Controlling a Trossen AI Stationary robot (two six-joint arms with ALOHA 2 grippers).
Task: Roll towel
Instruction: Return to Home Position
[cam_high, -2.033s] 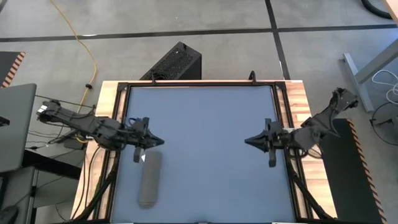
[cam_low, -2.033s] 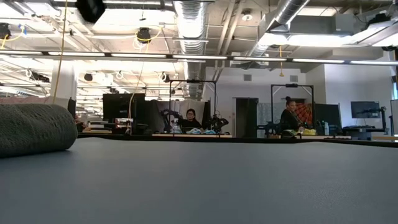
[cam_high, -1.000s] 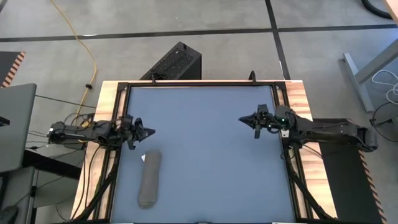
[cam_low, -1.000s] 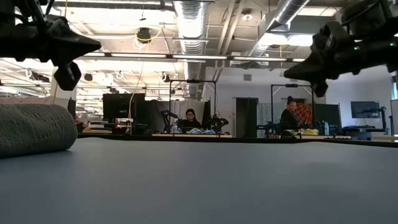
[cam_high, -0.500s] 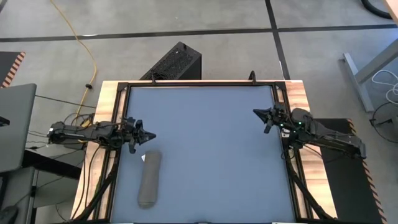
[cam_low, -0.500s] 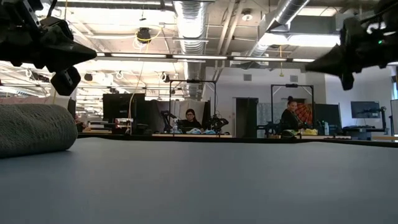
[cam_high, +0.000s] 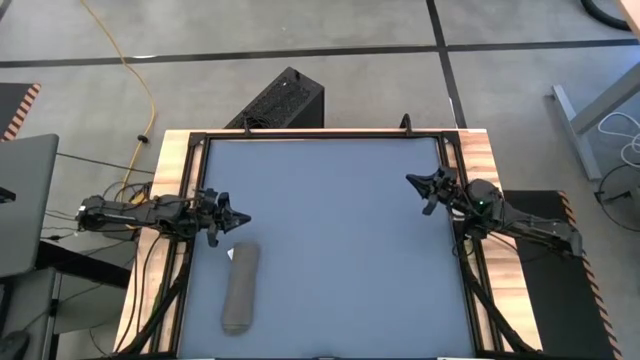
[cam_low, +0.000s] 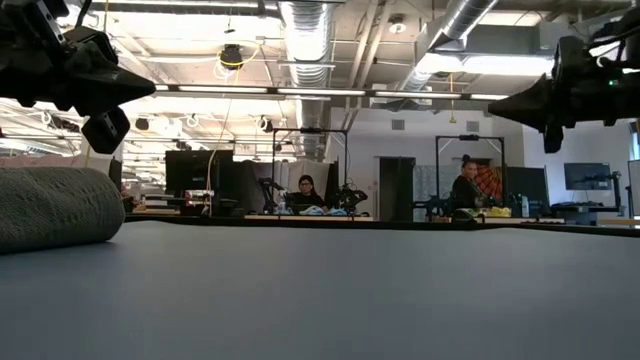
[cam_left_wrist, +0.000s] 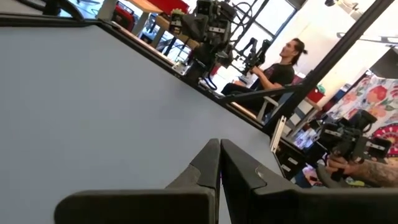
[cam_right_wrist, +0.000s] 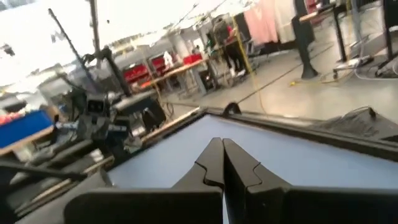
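**While the Towel Lies Rolled Up, Both Grippers Hang Shut at the Sides**

Because it is rolled up tight, the soft grey-brown cloth towel looks like a short fat log. It lies on the flat blue-grey table, close to the left edge and near the front. From above, the roll points from front to back. A small white tag sticks out at its far end. In the low view the towel shows as a fuzzy round lump at the left side of the picture.

Just past the end with the tag hangs the dark two-finger left gripper. It does not touch the towel. The low view shows the left gripper up in the air, higher than the roll. Its own wrist view shows the left gripper with both fingers pressed together and nothing between them.

Far across the table, by the right edge, is the dark two-finger right gripper. It points in toward the middle. In the low view the right gripper also hangs high above the table. Seen from its wrist, the right gripper is pressed shut too, and it holds nothing.

Past the far side of the table, a black box sits on the grey floor. A thin yellow cable runs across the floor beside it. Two people sit at desks far back in the room.
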